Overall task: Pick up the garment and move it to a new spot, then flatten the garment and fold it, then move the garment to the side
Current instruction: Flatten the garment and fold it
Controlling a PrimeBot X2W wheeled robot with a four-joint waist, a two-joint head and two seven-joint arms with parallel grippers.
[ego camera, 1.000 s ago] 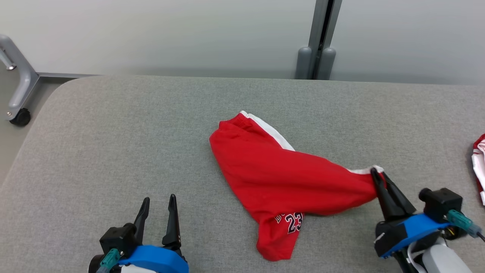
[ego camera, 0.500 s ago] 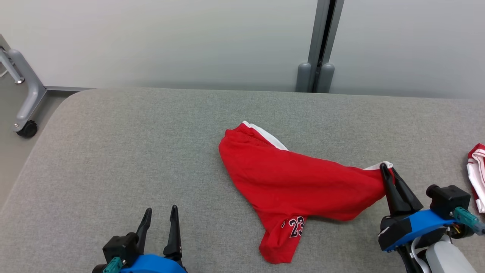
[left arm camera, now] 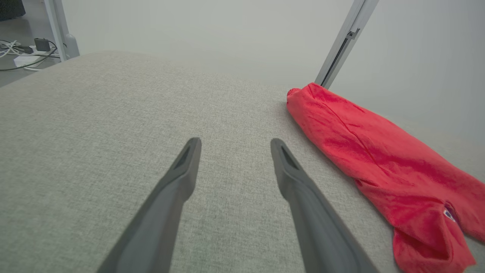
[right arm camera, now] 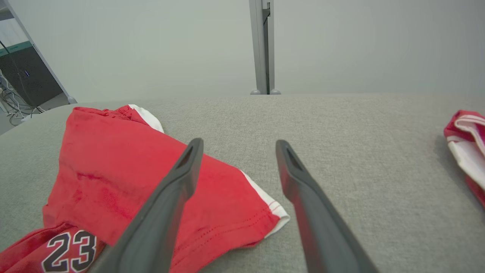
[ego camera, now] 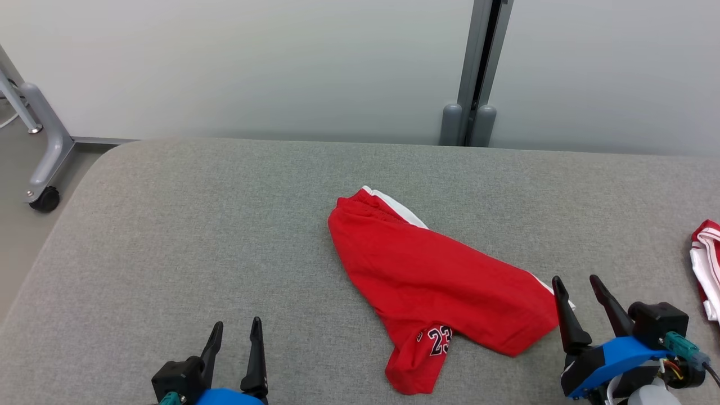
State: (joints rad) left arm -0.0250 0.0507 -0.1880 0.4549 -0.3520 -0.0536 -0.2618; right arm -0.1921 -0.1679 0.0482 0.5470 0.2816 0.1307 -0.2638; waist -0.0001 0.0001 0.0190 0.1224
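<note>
The red garment (ego camera: 433, 281) lies rumpled on the middle of the grey desk (ego camera: 197, 225), its long axis running from far left to near right, where its white-trimmed corner ends just beside the right gripper (ego camera: 575, 279), whose jaws stand apart and empty; the left gripper (ego camera: 237, 323), jaws also apart, sits well off to the garment's left, so the right arm is nearer

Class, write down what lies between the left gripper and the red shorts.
Only bare grey padding lies between the left gripper and the red shorts, as the head view shows.
</note>
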